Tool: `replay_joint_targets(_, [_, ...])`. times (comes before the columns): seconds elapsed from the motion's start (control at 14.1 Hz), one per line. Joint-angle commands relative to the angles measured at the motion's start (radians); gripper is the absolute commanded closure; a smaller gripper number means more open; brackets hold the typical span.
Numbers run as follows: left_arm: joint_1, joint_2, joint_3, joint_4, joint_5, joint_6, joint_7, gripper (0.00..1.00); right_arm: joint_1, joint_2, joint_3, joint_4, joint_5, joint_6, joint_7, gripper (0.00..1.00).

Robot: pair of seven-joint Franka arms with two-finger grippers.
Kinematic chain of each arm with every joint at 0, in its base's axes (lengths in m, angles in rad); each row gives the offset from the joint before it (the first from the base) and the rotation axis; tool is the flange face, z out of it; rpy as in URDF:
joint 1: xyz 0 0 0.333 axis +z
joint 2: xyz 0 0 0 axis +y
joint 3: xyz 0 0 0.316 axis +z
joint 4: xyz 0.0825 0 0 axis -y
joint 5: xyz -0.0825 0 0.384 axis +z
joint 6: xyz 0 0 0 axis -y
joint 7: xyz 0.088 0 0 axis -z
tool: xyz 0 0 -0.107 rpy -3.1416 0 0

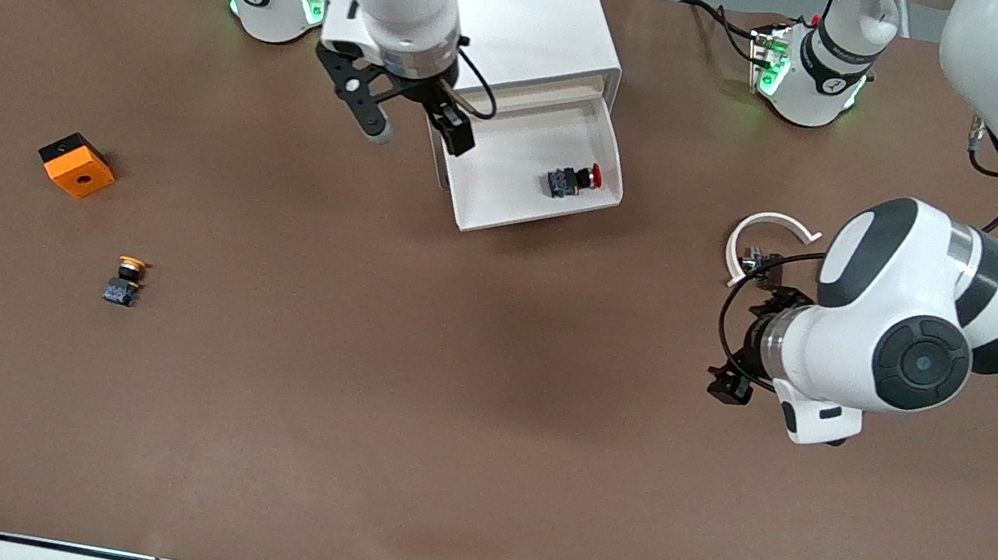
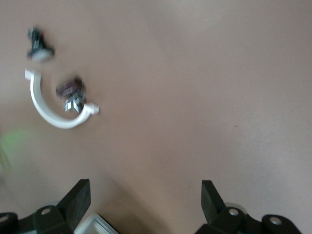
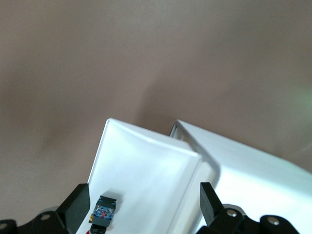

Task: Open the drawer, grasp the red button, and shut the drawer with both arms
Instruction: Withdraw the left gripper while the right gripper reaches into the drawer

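Note:
The white cabinet point(image 1: 530, 1) stands between the arm bases with its top drawer point(image 1: 513, 196) pulled out. The red-capped button point(image 1: 573, 180) lies on its side in the drawer's white tray. My right gripper point(image 1: 413, 129) is open and empty, over the drawer's edge toward the right arm's end. In the right wrist view its gripper point(image 3: 144, 204) hangs above the tray point(image 3: 146, 165), with the button point(image 3: 103, 212) close to one finger. My left gripper point(image 1: 737, 340) is open and empty over bare table toward the left arm's end; it also shows in the left wrist view point(image 2: 144, 200).
A white C-shaped ring point(image 1: 764, 238) with a small metal part lies beside the left gripper, and shows in the left wrist view point(image 2: 48, 107). An orange cube with a hole point(image 1: 76, 165) and a yellow-capped button point(image 1: 126, 280) lie toward the right arm's end.

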Motion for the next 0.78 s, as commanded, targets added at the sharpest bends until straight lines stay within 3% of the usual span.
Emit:
replay_joint_targets(0.0, [0.062, -0.045, -0.009, -0.029, 0.013, -0.028, 0.277, 0.00, 0.059, 0.106, -0.014, 0.082, 0.012, 0.014, 0.143, 0.00])
replay_joint_targets(0.35, [0.102, -0.090, -0.002, -0.035, 0.020, -0.037, 0.535, 0.00, 0.110, 0.308, -0.014, 0.252, 0.009, 0.015, 0.261, 0.00])
replay_joint_targets(0.71, [0.109, -0.114, -0.003, -0.047, 0.082, -0.034, 0.663, 0.00, 0.142, 0.381, -0.014, 0.281, 0.011, 0.092, 0.318, 0.00])
